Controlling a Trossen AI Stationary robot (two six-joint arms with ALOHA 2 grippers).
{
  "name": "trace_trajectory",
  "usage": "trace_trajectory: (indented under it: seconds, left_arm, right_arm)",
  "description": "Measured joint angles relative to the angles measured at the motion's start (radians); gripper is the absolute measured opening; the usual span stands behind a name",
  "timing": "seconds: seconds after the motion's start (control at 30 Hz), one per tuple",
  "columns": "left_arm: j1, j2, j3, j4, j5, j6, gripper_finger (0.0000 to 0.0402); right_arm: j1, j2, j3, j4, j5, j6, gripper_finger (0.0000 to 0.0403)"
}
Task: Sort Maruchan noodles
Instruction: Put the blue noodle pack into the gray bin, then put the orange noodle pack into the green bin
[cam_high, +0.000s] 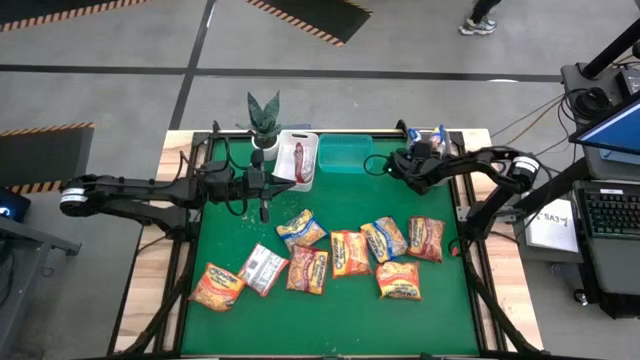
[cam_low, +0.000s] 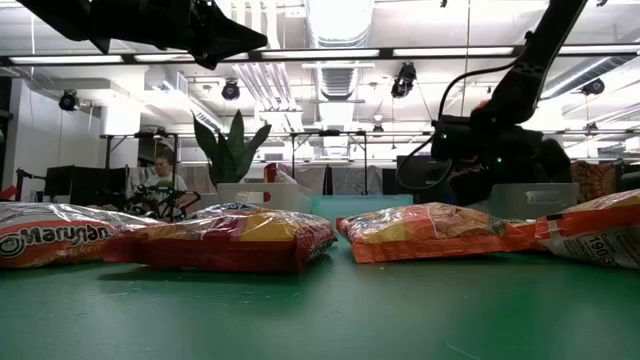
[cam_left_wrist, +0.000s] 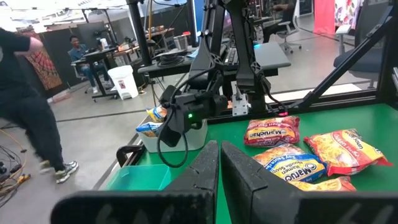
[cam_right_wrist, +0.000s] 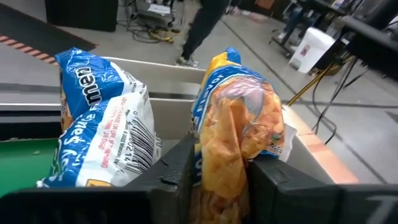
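Several Maruchan noodle packets (cam_high: 350, 252) lie flat on the green table's near half. Two blue-marked packets stand in the grey bin (cam_high: 428, 138) at the far right. My right gripper (cam_right_wrist: 221, 162) reaches into that bin, shut on one of them (cam_right_wrist: 239, 118); the other (cam_right_wrist: 99, 118) stands beside it. A red packet (cam_high: 299, 160) lies in the white bin (cam_high: 310, 140). My left gripper (cam_high: 263, 208) hangs shut and holds nothing above the table's left middle, pointing level. My right gripper pinches the blue-marked packet between its two fingers (cam_right_wrist: 180, 168), on its two flat faces at the lower part (cam_right_wrist: 224, 155). The fingers slant down into the grey bin from the near side. The packet stands on edge above the fingers; its lower end is hidden by them.
A teal bin (cam_high: 343, 153) stands between the white and grey bins along the far edge. A potted plant (cam_high: 264, 120) stands at the far left by the white bin. Bare green table (cam_high: 330, 200) lies between the bins and the packets. People are in the room beyond.
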Motion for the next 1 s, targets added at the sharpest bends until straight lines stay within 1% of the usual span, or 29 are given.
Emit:
trace_trajectory:
  seconds: [0.17,0.27,0.4,0.67,0.83,1.0]
  left_arm:
    - [0.0,0.0,0.0,0.004,0.0,-0.01,0.0]
    - [0.0,0.0,0.0,0.009,0.0,-0.019,0.0]
    - [0.0,0.0,0.0,0.008,0.001,-0.036,0.0]
    - [0.0,0.0,-0.004,0.004,0.001,-0.039,0.0]
    - [0.0,0.004,-0.004,0.01,0.001,-0.039,0.0]
    - [0.0,0.035,-0.004,0.01,0.001,-0.04,0.0]
  right_arm:
    - [0.0,-0.037,0.0,-0.004,-0.069,-0.006,0.0136]
    - [0.0,-0.073,0.0,-0.016,-0.103,-0.01,0.0151]
    - [0.001,-0.146,0.0,-0.02,-0.151,-0.067,0.0155]
    - [0.003,-0.356,0.0,-0.034,-0.265,-0.171,0.0155]
    - [0.003,-0.488,0.0,-0.033,-0.406,-0.228,0.0155]
    - [0.003,-0.581,0.0,-0.03,-0.558,-0.248,0.0155]
